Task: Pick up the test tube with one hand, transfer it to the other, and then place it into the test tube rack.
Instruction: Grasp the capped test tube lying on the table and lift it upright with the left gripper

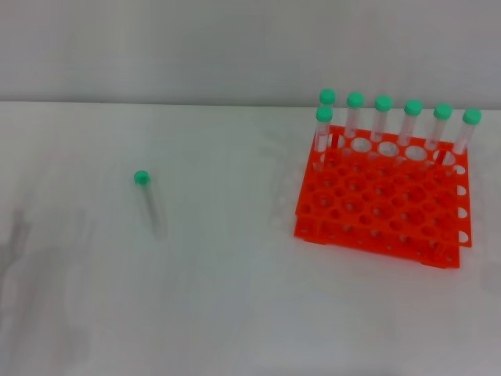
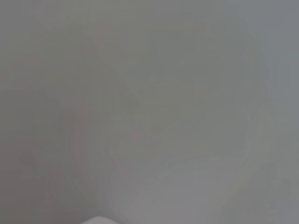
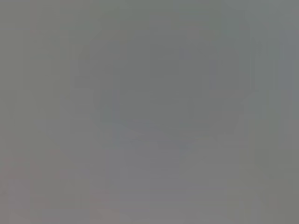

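- From the head camera I see the test tube (image 1: 149,200) lying flat on the white table (image 1: 219,313), on my left side of the scene, its green cap pointing away from the robot.
- The test tube rack (image 1: 383,204) stands on the right side of the table, well apart from the loose tube.
- Seven other green-capped tubes (image 1: 412,121) stand upright in the rack: six along its far row, one just in front of that row at the left corner.
- Neither gripper shows in the head camera, so I cannot place the tube relative to either one.
- Both wrist cameras give me only a featureless grey field; no fingers, tube or rack appear there.
- I cannot tell whether either gripper is open or closed; nothing touches the tube.
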`<control>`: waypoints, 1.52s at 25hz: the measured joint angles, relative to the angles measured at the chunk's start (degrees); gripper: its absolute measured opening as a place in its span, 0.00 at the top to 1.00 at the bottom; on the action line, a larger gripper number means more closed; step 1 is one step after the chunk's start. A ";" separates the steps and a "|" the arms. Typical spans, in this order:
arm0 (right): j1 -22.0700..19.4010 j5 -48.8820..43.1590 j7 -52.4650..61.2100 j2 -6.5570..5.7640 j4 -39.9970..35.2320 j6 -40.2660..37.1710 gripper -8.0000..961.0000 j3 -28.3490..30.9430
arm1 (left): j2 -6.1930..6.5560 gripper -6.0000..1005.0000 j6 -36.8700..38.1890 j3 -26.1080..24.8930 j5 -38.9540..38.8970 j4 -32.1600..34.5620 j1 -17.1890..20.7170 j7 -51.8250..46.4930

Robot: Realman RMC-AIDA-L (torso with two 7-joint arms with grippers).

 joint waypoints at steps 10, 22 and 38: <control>-0.20 0.24 -0.29 0.00 0.07 -0.19 0.22 -0.53 | 0.66 0.13 -0.25 0.35 8.44 2.33 -2.76 -0.53; -0.20 0.33 -0.29 -0.21 0.10 0.14 0.23 -0.30 | 1.72 0.13 -20.05 8.01 19.82 19.93 -4.49 -22.48; 0.06 0.01 -0.29 0.04 0.17 0.17 0.24 -0.69 | 11.56 0.13 -18.84 10.18 85.79 48.02 -9.14 -105.70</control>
